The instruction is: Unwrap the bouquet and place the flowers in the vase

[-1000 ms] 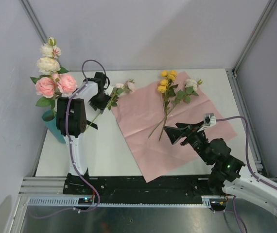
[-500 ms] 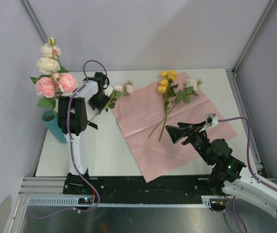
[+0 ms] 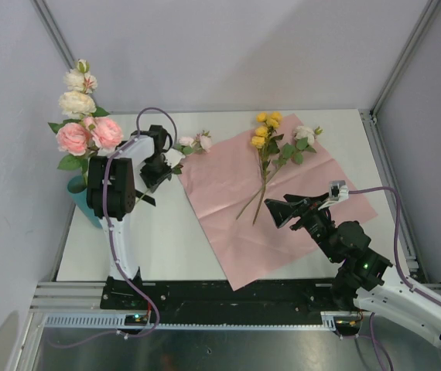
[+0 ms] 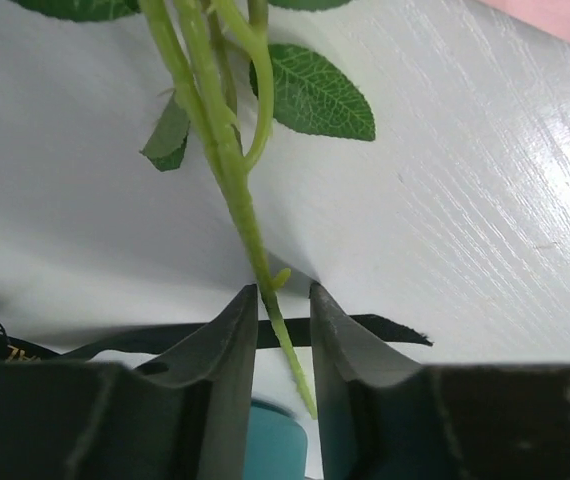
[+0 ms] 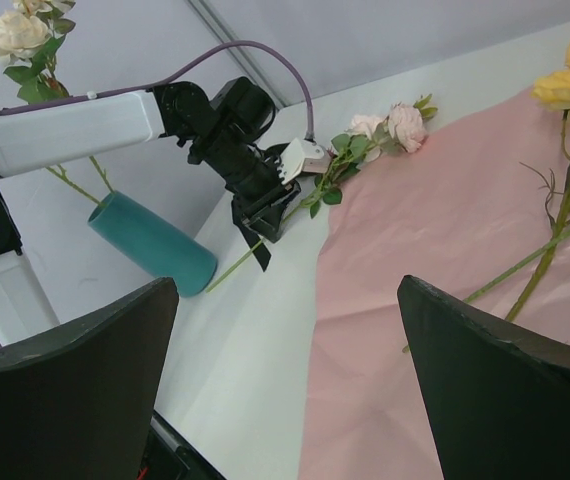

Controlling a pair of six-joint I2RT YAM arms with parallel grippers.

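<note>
The bouquet is unwrapped: its pink paper (image 3: pixel 298 216) lies flat on the table. Yellow roses (image 3: pixel 265 127) and a white rose (image 3: pixel 304 133) rest on that paper. The teal vase (image 3: pixel 81 202) stands at the left edge, holding pink and cream flowers (image 3: pixel 81 124). A pale pink flower (image 3: pixel 197 141) lies on the white table. Its green stem (image 4: pixel 235 180) runs between the jaws of my left gripper (image 4: pixel 284 300). Those jaws stand close on either side of the stem, with a gap still showing. My right gripper (image 5: pixel 287 285) hangs wide open above the paper's near part, holding nothing.
A black ribbon (image 3: pixel 145 199) lies on the table under the left gripper, beside the vase (image 5: pixel 150 245). Grey walls close in the table on the left, back and right. The pink paper (image 5: pixel 445 250) covers the table's right half.
My left gripper's jaws have narrowed around the stem, and the wrist has turned slightly. The right arm has stayed where it was, still open.
</note>
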